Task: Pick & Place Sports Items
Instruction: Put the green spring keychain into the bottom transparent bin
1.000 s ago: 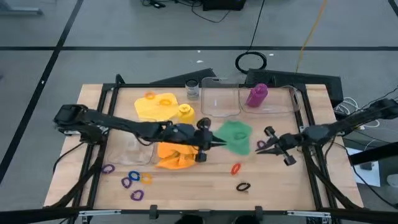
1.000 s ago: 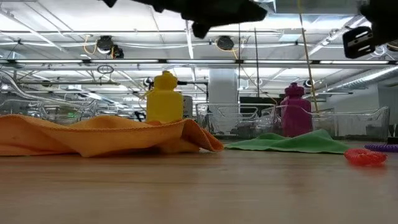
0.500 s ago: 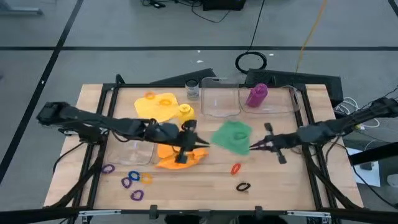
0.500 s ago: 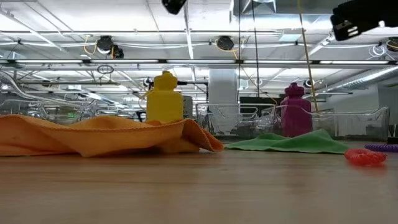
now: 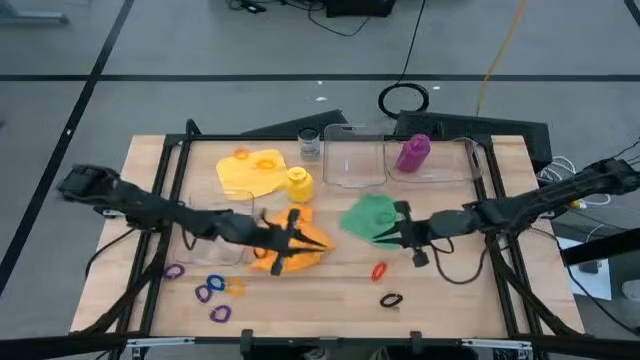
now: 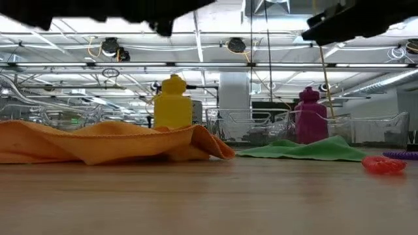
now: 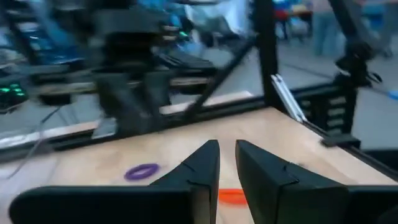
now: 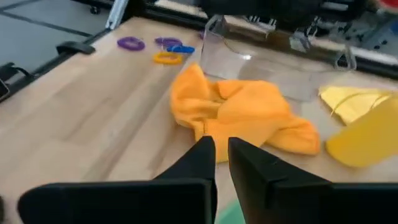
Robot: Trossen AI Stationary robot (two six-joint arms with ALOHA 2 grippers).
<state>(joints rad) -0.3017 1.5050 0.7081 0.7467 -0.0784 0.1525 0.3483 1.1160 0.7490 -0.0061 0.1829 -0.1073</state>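
Observation:
An orange cloth (image 5: 262, 262) (image 6: 111, 140) lies crumpled at mid-table. My left gripper (image 5: 318, 240) (image 7: 227, 155) hovers over it, shut, holding nothing and pointing level toward the table's right edge. A green cloth (image 5: 365, 213) (image 6: 307, 150) lies flat to its right. Above that cloth's near edge my right gripper (image 5: 382, 233) (image 8: 222, 146) hangs shut and empty, aimed at the orange cloth (image 8: 242, 115). A yellow bottle (image 5: 298, 183) (image 6: 173, 104) stands upright beside a yellow cloth (image 5: 250, 170). A purple bottle (image 5: 413, 153) (image 6: 308, 117) stands in the far clear box.
Clear plastic boxes stand at the back (image 5: 355, 165) (image 5: 452, 170) and left of the orange cloth (image 5: 215, 245). A small glass jar (image 5: 309, 143) is at the far edge. Several coloured rings (image 5: 212, 290) lie near left; a red ring (image 5: 379, 270) and a dark ring (image 5: 391, 299) lie near right.
My left gripper has drawn back toward the table's left edge and sunk lower over the orange cloth, its fingers coming level. My right gripper has gone toward the table's left, rising a little and tipping downward, until it hangs over the green cloth. The cloths and bottles have stayed put.

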